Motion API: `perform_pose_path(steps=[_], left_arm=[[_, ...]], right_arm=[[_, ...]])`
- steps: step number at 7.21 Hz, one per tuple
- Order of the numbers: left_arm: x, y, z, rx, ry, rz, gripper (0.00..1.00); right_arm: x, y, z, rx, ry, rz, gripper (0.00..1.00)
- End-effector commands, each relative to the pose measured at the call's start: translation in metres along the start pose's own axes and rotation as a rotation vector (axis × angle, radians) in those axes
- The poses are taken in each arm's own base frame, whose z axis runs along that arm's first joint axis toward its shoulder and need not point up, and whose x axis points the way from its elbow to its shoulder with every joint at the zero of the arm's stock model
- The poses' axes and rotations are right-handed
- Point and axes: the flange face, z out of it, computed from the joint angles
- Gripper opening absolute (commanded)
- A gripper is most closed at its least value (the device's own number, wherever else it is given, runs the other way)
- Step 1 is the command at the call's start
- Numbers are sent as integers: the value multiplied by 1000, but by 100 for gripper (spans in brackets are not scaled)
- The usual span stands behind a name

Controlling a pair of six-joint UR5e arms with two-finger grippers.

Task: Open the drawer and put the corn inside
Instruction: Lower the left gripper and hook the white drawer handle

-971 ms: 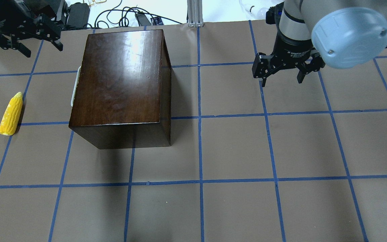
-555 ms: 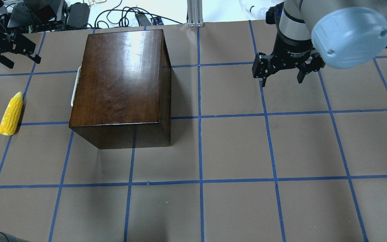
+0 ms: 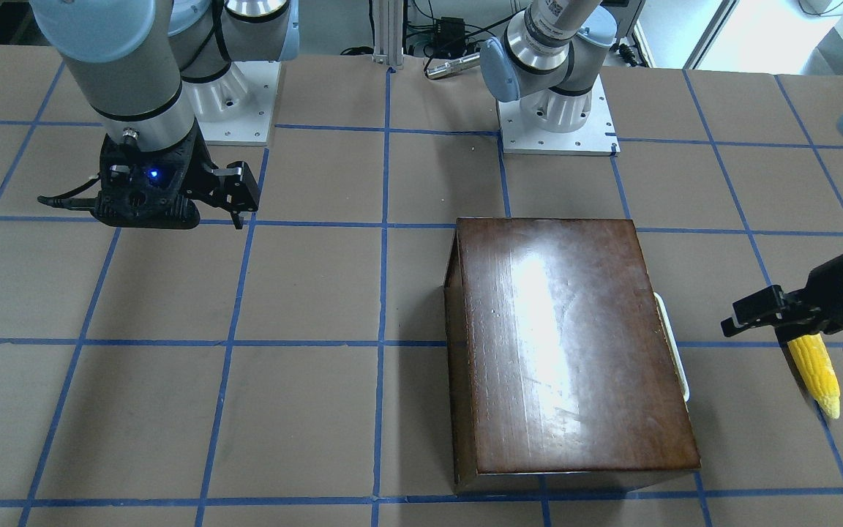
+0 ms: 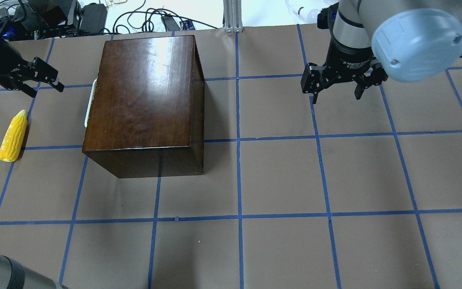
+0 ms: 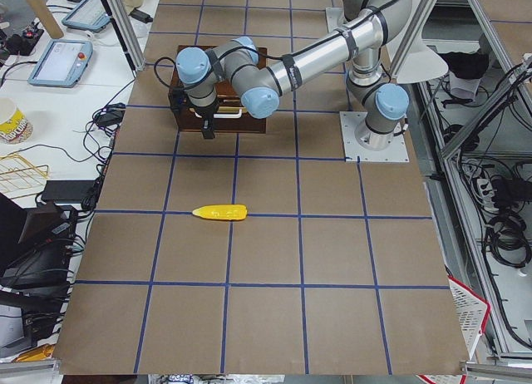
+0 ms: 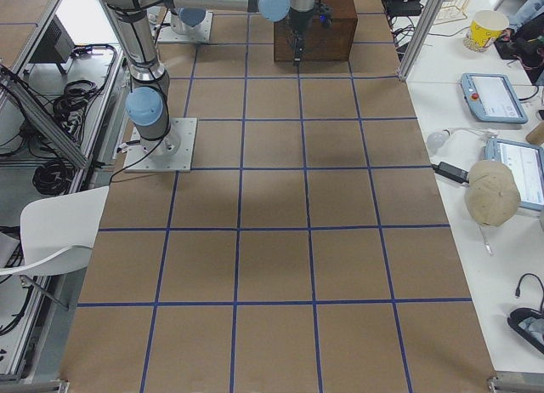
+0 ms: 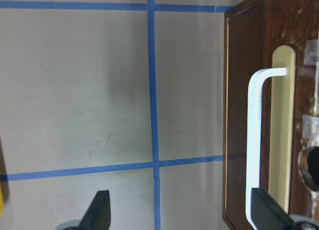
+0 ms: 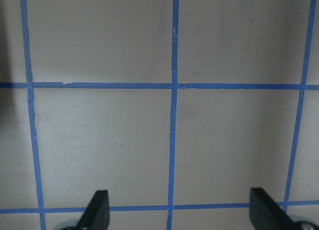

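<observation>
Drawer (image 7: 237, 90) status: closed, with the front panel flush in the box (image 4: 142, 92) and the cream handle (image 7: 255, 140) facing the robot's left. Corn (image 4: 13, 135) lies flat on the table (image 4: 279, 176) on that same handle side, well apart from the box. This placement likely keeps both items within reach of one arm.

Left gripper (image 4: 47, 90) hovers near the handle's far end, jaws spread wide and empty. The wrist view shows the handle lined up beside one fingertip (image 7: 269, 215), consistent with an approach to pull; no contact is evident. Right gripper (image 4: 337, 99) hangs over bare table well away from the box, jaws likewise spread, holding nothing.
</observation>
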Motion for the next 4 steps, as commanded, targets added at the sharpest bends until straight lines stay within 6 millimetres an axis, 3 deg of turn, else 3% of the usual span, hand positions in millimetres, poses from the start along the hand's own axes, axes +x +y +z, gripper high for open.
perform_pose_path(steps=[1, 4], left_arm=[[4, -6, 25, -10, 61, 5, 100], [10, -3, 56, -59, 90, 9, 100]], right_arm=[[0, 0, 0, 0, -1, 0, 100], [0, 0, 0, -1, -1, 0, 100]])
